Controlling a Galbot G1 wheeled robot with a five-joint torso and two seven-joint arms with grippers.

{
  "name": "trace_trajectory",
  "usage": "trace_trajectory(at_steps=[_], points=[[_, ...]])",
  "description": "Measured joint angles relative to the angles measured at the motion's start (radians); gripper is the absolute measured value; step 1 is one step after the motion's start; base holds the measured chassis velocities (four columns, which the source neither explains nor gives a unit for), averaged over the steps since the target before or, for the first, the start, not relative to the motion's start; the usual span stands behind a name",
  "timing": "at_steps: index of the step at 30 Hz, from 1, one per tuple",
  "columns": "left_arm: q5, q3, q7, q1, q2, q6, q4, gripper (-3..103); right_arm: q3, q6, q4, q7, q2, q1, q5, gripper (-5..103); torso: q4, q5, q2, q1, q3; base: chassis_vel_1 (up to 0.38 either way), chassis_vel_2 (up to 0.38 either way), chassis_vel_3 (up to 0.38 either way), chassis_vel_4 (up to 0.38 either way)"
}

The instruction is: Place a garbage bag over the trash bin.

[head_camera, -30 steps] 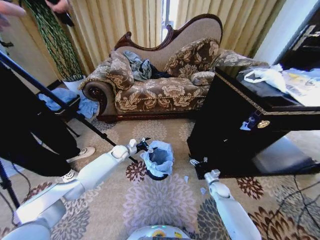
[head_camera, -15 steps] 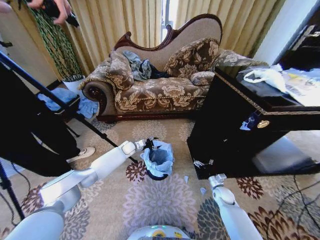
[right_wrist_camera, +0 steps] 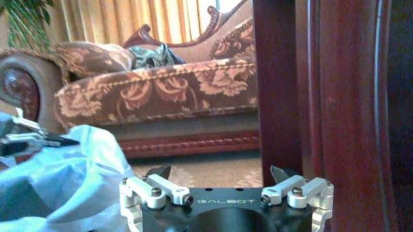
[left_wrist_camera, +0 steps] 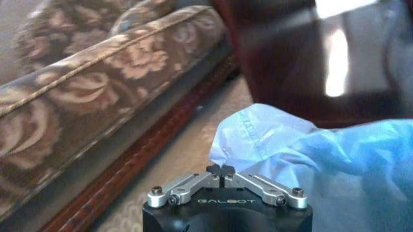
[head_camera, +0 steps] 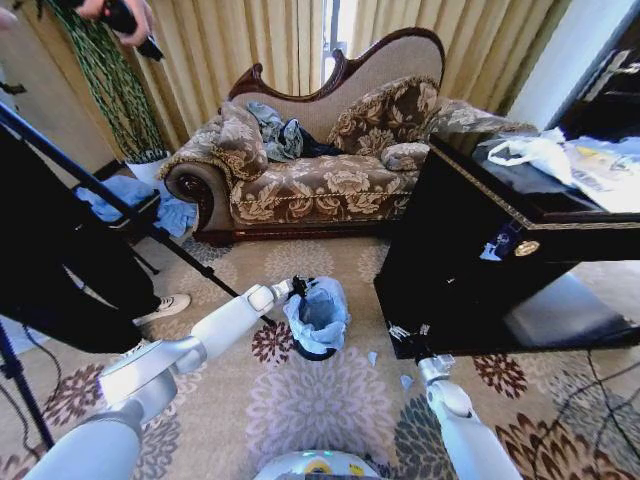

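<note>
From the head view, we are looking down at the trash bin (head_camera: 314,345) standing on the patterned carpet (head_camera: 300,410) between the sofa (head_camera: 320,170) and the dark cabinet (head_camera: 480,270). The garbage bag (head_camera: 318,310) is draping over the bin's mouth, its pale blue plastic bunching around the rim while black wall is showing only at the base. We are reaching our left gripper (head_camera: 297,289) to the bag's upper left edge, on the side toward the sofa; whether it is touching the plastic we cannot tell from here. Our right gripper (head_camera: 410,333) is hanging by the cabinet's corner, well apart from the bin on its right side, so the left arm is plainly the nearer one.

From the left wrist view, we are seeing the left gripper (left_wrist_camera: 221,170) with its fingertips pressed together and the bag's edge caught between them. The bag (left_wrist_camera: 310,164) is billowing just beyond and to one side of the tips, with its edge held by this gripper.

From the right wrist view, we are holding the right gripper (right_wrist_camera: 221,174) spread wide and empty beside the cabinet's post (right_wrist_camera: 277,87). The bag (right_wrist_camera: 58,179) is lying off to its side, with the left gripper (right_wrist_camera: 26,137) sitting at the bag's far edge.
</note>
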Motion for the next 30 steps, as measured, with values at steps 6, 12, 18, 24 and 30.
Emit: trace_trajectory(at_steps=[6,12,18,24,30], points=[[-0.103,-0.011,-0.031,0.017,-0.011,0.026,0.036,0,0.002,0.03,0.032,-0.059,0.002,-0.043,0.022,100,0.0,-0.0001,0.0,0.0,0.0,0.0,0.0,0.0,0.0],[-0.257,-0.023,-0.046,0.044,-0.033,0.079,0.073,0,0.013,0.095,0.069,-0.185,0.004,-0.1,0.077,100,0.0,0.0001,0.0,0.0,0.0,0.0,0.0,0.0,0.0],[-0.337,-0.053,-0.047,0.059,-0.063,0.117,0.095,0,-0.003,0.095,0.137,-0.283,0.002,-0.134,0.118,100,0.0002,0.0004,0.0,0.0,0.0,0.0,0.0,0.0,0.0],[-0.353,-0.075,-0.045,0.066,-0.074,0.122,0.11,0,-0.069,0.064,0.176,-0.308,-0.018,-0.123,0.121,100,-0.0001,-0.0002,0.0,0.0,0.0,0.0,0.0,0.0,0.0],[-0.373,-0.086,-0.042,0.078,-0.066,0.126,0.098,0,-0.241,-0.06,0.176,-0.108,-0.027,0.0,0.006,100,-0.0001,-0.0001,0.0,0.0,0.0,0.0,0.0,0.0,0.0]])
